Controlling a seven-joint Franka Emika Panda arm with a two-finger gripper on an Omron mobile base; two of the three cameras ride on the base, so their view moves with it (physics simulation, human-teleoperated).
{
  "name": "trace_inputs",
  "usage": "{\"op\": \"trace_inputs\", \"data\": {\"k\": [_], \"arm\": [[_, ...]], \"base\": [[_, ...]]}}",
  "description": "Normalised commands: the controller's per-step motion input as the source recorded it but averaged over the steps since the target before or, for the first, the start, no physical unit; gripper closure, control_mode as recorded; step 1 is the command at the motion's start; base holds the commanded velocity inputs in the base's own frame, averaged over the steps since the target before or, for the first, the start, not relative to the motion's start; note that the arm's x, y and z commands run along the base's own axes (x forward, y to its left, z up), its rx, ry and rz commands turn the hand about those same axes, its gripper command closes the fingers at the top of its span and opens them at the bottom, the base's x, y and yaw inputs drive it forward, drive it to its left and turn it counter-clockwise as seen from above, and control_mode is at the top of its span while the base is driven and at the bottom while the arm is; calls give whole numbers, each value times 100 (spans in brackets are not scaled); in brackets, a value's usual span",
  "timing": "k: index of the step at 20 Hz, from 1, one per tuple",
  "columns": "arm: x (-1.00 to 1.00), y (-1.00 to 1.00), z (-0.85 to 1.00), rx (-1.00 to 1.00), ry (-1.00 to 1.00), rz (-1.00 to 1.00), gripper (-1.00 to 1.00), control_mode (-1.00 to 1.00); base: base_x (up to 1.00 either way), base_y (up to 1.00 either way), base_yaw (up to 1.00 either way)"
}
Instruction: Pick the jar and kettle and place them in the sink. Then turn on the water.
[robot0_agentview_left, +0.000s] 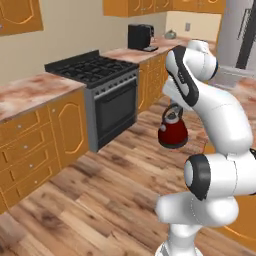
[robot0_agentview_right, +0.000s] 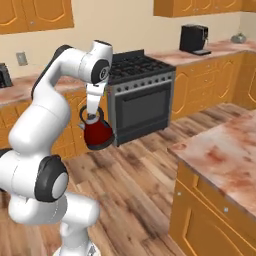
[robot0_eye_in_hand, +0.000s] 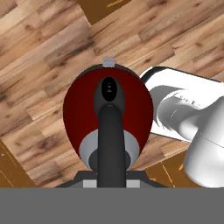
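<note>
Gripper (robot0_agentview_right: 93, 116) pinching kettle (robot0_agentview_right: 98, 134) by black arched handle (robot0_eye_in_hand: 111, 144). Kettle upright, hanging in air above wood floor (robot0_agentview_left: 100, 190), in front of stove (robot0_agentview_left: 107, 95), slightly toward island counter (robot0_agentview_right: 225, 155). Coffee machine (robot0_agentview_left: 140, 37) on counter well beyond stove. Seen from hand: red body straight below, handle running up middle, grey tab (robot0_eye_in_hand: 108, 62) at far edge.

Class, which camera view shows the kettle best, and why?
The right base view: the kettle hangs whole in side profile over the floor. The left base view also shows its body whole, clear of the arm; the hand view shows only its top and handle.
</note>
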Motion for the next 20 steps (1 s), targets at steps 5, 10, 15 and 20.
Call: {"op": "trace_inputs", "data": {"k": [5, 10, 15, 20], "arm": [[0, 0, 0, 0, 0, 0, 100, 100], [0, 0, 0, 0, 0, 0, 100, 100], [0, 0, 0, 0, 0, 0, 100, 100], [0, 0, 0, 0, 0, 0, 100, 100]], "base": [[-8, 27, 91], [-5, 27, 93], [0, 18, 97], [-3, 14, 99]]}}
